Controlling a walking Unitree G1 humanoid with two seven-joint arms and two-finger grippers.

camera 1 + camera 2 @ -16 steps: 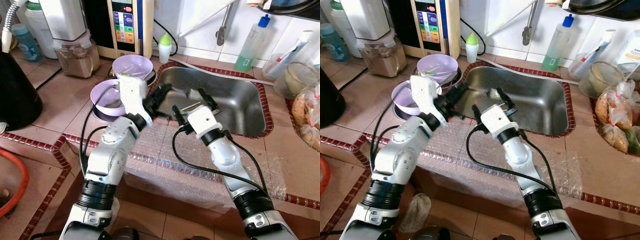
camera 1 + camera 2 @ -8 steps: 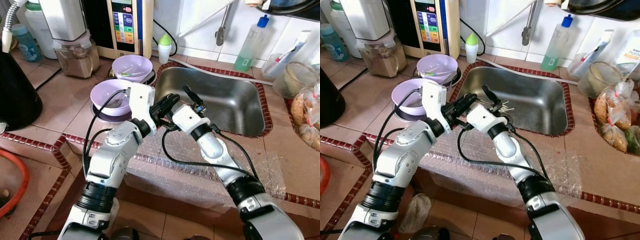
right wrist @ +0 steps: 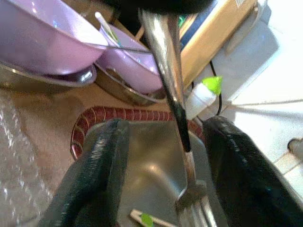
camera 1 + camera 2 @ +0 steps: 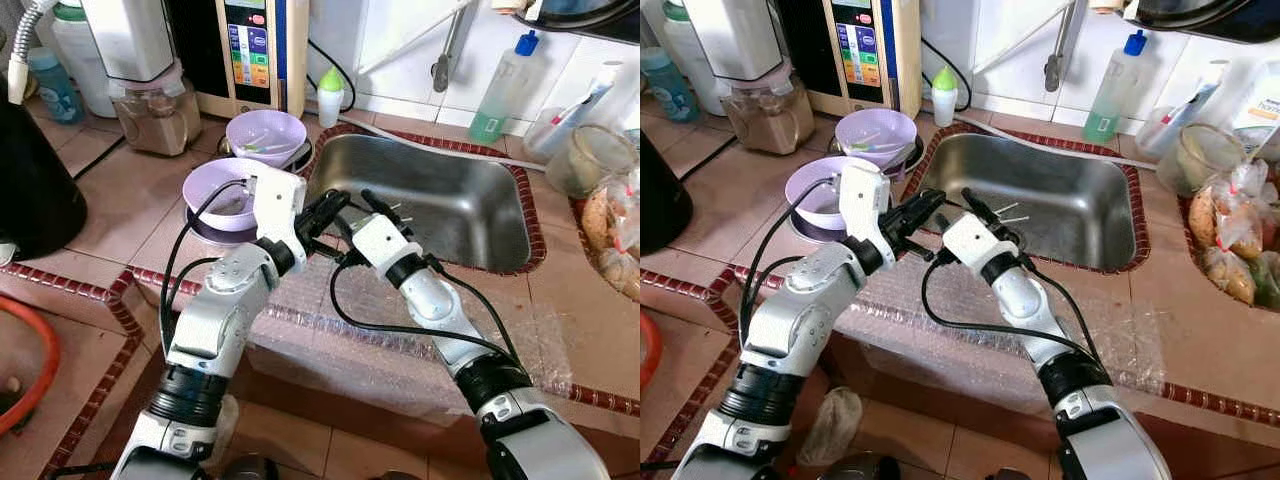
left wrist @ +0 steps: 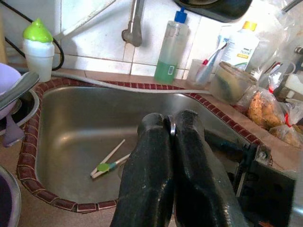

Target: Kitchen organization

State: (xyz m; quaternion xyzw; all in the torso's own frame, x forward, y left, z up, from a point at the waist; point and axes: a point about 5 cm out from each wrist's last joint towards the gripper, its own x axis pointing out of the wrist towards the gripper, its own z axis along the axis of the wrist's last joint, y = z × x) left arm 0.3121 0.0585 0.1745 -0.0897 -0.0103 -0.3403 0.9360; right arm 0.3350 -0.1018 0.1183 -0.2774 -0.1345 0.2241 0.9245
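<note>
Gripping a fork [image 3: 170, 90], left claw [image 4: 327, 212] overhangs sink [image 4: 500, 225].

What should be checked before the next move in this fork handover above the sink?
1. Left end effector shut on the fork: ok.
2. Right end effector open, one finger on each side of the fork: ok.
3. Right fingers touching the fork: not ok, there is a gap on both sides.
4. Fork tines hang over the sink, so a drop would likely land there: ok.
5. Purple bowls stand apart from both end effectors: ok.
6. How firmly the left end effector grips: cannot tell.
</note>
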